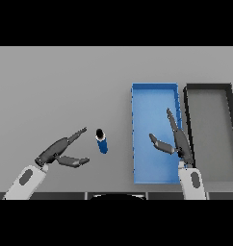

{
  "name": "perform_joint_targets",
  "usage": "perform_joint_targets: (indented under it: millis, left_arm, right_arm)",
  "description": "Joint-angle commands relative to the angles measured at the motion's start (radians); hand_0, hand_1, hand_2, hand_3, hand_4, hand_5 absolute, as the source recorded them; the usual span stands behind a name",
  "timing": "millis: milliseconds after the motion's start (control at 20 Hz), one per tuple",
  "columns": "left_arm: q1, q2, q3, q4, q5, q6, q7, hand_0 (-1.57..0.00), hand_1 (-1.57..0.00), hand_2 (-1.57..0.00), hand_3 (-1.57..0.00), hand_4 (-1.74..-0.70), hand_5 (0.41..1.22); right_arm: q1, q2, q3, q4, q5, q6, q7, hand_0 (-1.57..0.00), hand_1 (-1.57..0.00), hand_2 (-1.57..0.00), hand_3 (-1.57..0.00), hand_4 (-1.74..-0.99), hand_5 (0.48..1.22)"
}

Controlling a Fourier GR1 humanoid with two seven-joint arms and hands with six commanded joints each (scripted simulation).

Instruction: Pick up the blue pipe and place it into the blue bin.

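Reaching in from the lower left, the left robot hand spreads its fingers and thumb wide, holding nothing, just beside the blue pipe. The pipe stands on the grey worktop, dark opening upward, apart from the fingertips. The right robot hand hovers over the blue bin, fingers straight and thumb splayed. A black bin sits just right of the blue one.
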Motion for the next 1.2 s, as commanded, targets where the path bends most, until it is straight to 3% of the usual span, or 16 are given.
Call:
perform_joint_targets:
  millis: [0,100,250,600,900,1050,1150]
  left_arm:
    - [0.004,-0.003,-0.016,-0.003,-0.013,-0.009,-0.013,0.0,0.0,0.0,0.0,-1.08,0.469]
    - [-0.011,-0.039,-0.043,0.009,-0.04,0.0,0.001,0.0,0.0,0.0,0.0,-1.11,0.463]
    - [-0.035,-0.105,-0.067,0.035,-0.056,0.014,-0.03,0.0,0.0,0.0,0.0,-1.15,0.484]
    - [-0.102,-0.258,-0.088,0.195,-0.091,0.054,-0.044,0.0,0.0,0.0,0.0,-1.13,0.493]
    - [-0.136,-0.338,-0.095,0.312,-0.136,0.09,-0.118,0.0,0.0,-0.02,0.0,-1.1,0.517]
    - [-0.161,-0.39,-0.073,0.352,-0.069,0.055,-0.13,0.0,-0.04,-0.17,-0.11,-1.18,0.601]
    - [-0.152,-0.414,-0.071,0.347,-0.036,0.045,-0.132,-0.04,-0.25,-0.42,-0.35,-1.27,0.675]
  right_arm:
    - [0.0,-0.004,-0.004,0.004,-0.001,0.001,-0.002,0.0,0.0,0.0,0.0,-1.213,0.572]
    - [-0.01,-0.002,-0.004,0.008,0.0,0.0,0.023,0.0,0.0,0.0,0.0,-1.212,0.57]
    - [0.015,0.003,0.0,0.007,-0.001,0.002,0.002,0.0,0.0,0.0,0.0,-1.21,0.564]
    - [0.021,0.008,-0.005,-0.009,-0.009,-0.001,0.0,0.0,0.0,0.0,0.0,-1.203,0.551]
    - [0.031,-0.004,-0.016,-0.009,-0.02,0.006,-0.015,0.0,0.0,0.0,0.0,-1.195,0.548]
    - [0.032,-0.007,-0.012,-0.019,-0.013,0.006,0.006,0.0,0.0,0.0,0.0,-1.186,0.554]
    - [0.016,0.002,-0.016,0.0,-0.018,0.001,0.006,0.0,0.0,0.0,0.0,-1.196,0.56]
